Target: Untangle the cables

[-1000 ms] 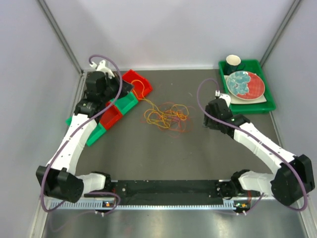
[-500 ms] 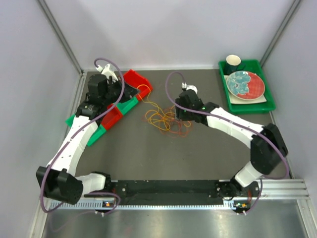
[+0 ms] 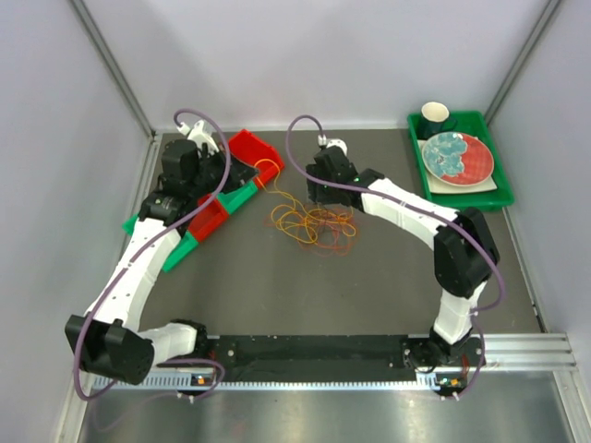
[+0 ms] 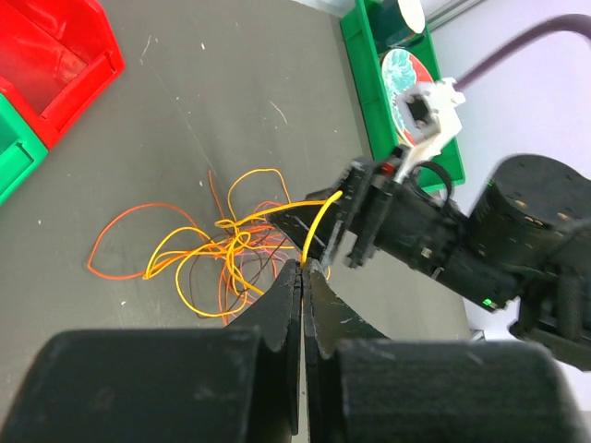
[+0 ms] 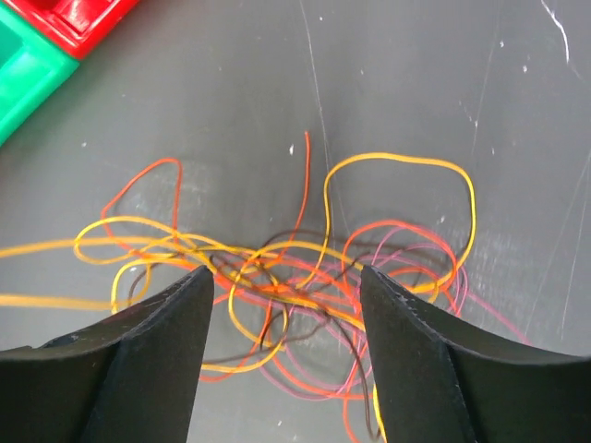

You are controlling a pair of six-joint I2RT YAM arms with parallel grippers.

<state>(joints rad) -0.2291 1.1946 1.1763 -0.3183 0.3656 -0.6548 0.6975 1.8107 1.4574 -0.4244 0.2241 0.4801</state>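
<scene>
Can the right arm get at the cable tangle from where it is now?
Likely yes. The right gripper hangs open right above the cables, which lie loose on the bare table with nothing between. The left gripper, seemingly shut on a yellow strand, sits off to the side.

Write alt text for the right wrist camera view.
Two black fingers, spread apart, frame a tangle of yellow, orange, red and dark cables lying on a grey table. A red bin and a green bin show in the top left corner.
</scene>
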